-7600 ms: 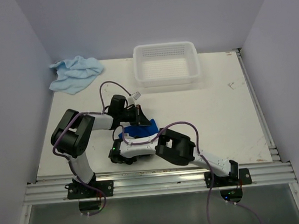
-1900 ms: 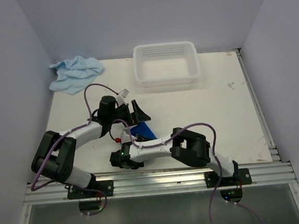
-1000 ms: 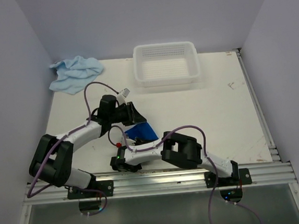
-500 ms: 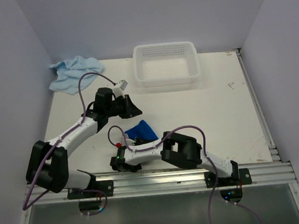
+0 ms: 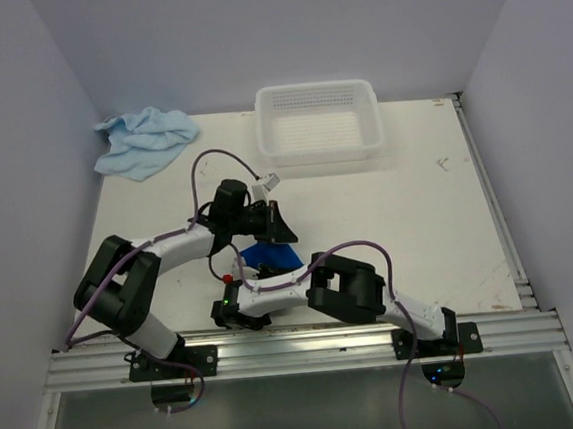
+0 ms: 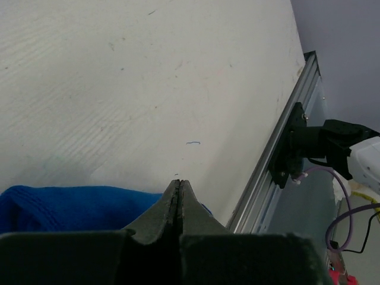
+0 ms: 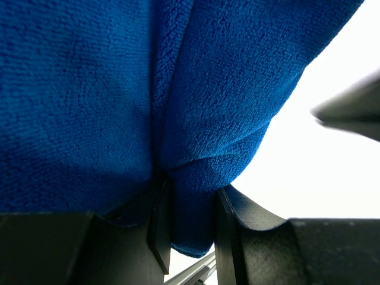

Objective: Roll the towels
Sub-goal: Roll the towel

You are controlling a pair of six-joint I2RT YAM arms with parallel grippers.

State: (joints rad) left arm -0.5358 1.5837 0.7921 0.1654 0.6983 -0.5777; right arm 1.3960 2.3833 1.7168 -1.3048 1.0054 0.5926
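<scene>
The dark royal blue towel [image 5: 271, 255] lies bunched on the table near the front, between both arms. My right gripper [image 5: 249, 275] is shut on a fold of this towel [image 7: 196, 119], and the cloth fills the gap between its fingers [image 7: 159, 225]. My left gripper [image 5: 276, 223] hovers just behind the dark towel, its jaws pressed together with nothing between them [image 6: 179, 183]. The towel's edge [image 6: 59, 205] shows beside and below its fingers. The pale sky blue towel [image 5: 146, 140] lies crumpled at the table's far left corner, away from both grippers.
A white perforated basket [image 5: 321, 147] stands at the back centre of the table. The table's metal front rail [image 5: 308, 348] runs under the arm bases, and the rail [image 6: 279, 154] also shows in the left wrist view. Walls close in the left, right and back sides.
My left gripper has closed and swung right and nearer, from the left-back side to just behind the dark towel. The right gripper keeps its hold and has not moved.
</scene>
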